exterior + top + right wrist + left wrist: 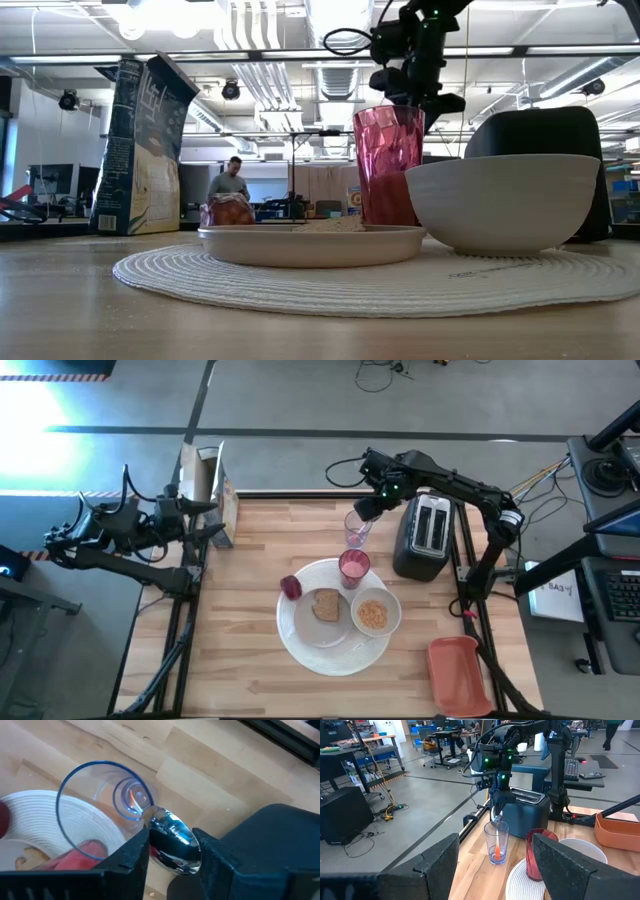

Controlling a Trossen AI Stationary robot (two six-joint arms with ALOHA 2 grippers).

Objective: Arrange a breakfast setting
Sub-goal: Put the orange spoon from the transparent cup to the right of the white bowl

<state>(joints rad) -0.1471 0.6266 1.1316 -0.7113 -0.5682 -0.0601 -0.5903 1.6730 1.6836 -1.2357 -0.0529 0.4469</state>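
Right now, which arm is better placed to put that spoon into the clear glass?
Right. The right gripper holds the spoon at the clear glass rim; the left gripper waits beside the cereal box.

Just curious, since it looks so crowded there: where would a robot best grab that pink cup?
Probably by its upper wall, coming straight down with one of the jaws inside the rim. The pink cup stands upright and open, while the bowl and clear glass crowd its sides.

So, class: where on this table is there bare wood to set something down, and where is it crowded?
Bare wood: the near-left stretch between the round white woven placemat and the table's left edge. Crowded: the clear plastic cup, translucent pink cup and black toaster, where the right gripper holds a shiny spoon.
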